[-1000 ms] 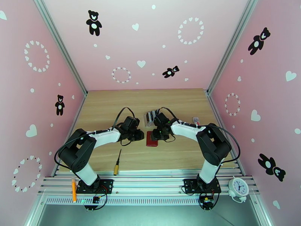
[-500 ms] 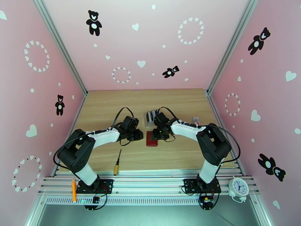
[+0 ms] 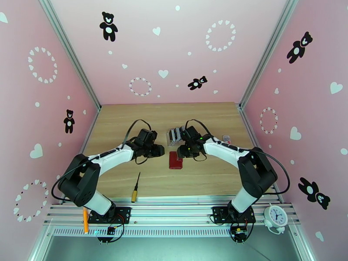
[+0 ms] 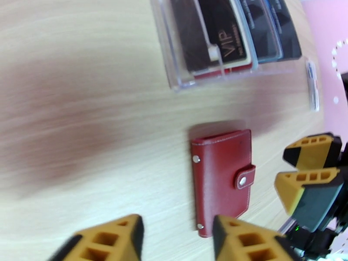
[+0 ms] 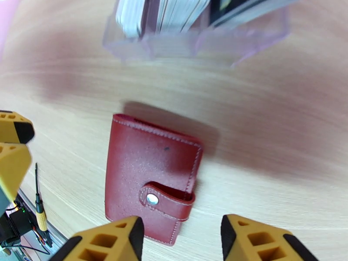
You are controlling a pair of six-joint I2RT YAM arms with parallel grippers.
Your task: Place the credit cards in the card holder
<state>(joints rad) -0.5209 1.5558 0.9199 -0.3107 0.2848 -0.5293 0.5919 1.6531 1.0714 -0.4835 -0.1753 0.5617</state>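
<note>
left wrist view: left jaws parted to a middling width along the bottom edge, yellow fingertips (image 4: 243, 240) gripping nothing and touching nothing. right wrist view: right jaws parted much the same along the bottom edge, likewise empty, over the pale wooden worktop (image 5: 269, 140).

between the two pairs, near the centre of each wrist view, the card holder (image 4: 222, 181): dark red, folded shut, snap tab fastened, flat on the wood, apart from every fingertip.

above it in frame, a clear plastic rack (image 4: 174, 61) with the credit cards (image 4: 226, 35) standing in its slots.

from the left wrist, "vip" in gold on a dark card, smaller print beside it too blurred to read. from the right wrist, just blurred card edges, plus a screwdriver (image 5: 39, 205) at lower left.

from overhead, both arms bent inward to mid-frame, with a white clock (image 3: 276, 216) at lower right and an orange pen (image 3: 85, 219) at lower left.
</note>
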